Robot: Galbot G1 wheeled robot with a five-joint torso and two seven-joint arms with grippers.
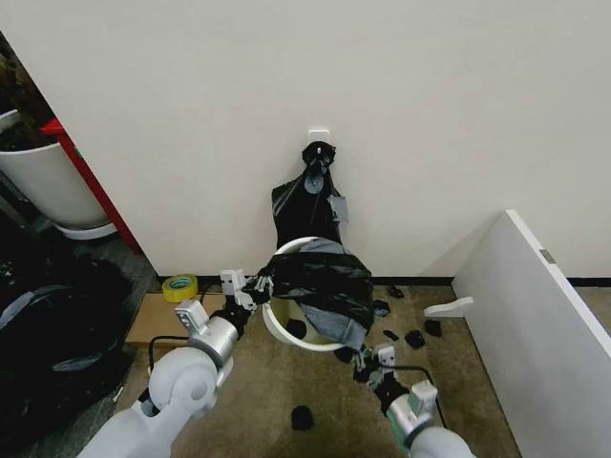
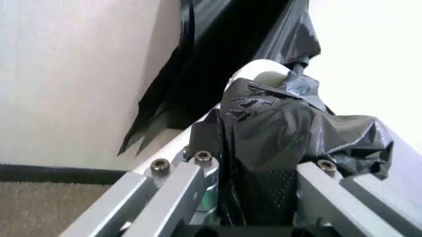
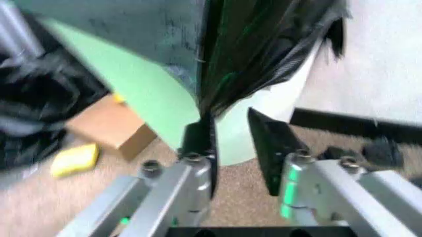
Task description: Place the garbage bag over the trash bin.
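Observation:
The trash bin [image 1: 278,325] stands against the wall, its cream rim showing on the left side. The glossy black garbage bag [image 1: 323,281] lies crumpled over the bin's top and right side. My left gripper [image 1: 256,283] is at the bin's left rim, shut on a bunched edge of the garbage bag [image 2: 277,128], with the white rim [image 2: 264,69] behind it. My right gripper [image 1: 368,362] is low at the bin's front right, open. In the right wrist view the gripper [image 3: 231,128] has a hanging corner of the bag [image 3: 231,74] touching one finger [image 3: 197,140], in front of the bin [image 3: 151,98].
A knotted bunch of black plastic [image 1: 315,186] hangs from a wall hook above the bin. A white planter pot [image 1: 43,181] and a dark heap of bags [image 1: 48,324] are at the left. A yellow tape roll [image 1: 179,286] lies on a cardboard box [image 1: 158,320]. A white board [image 1: 535,305] leans at the right. Black scraps [image 1: 412,337] litter the carpet.

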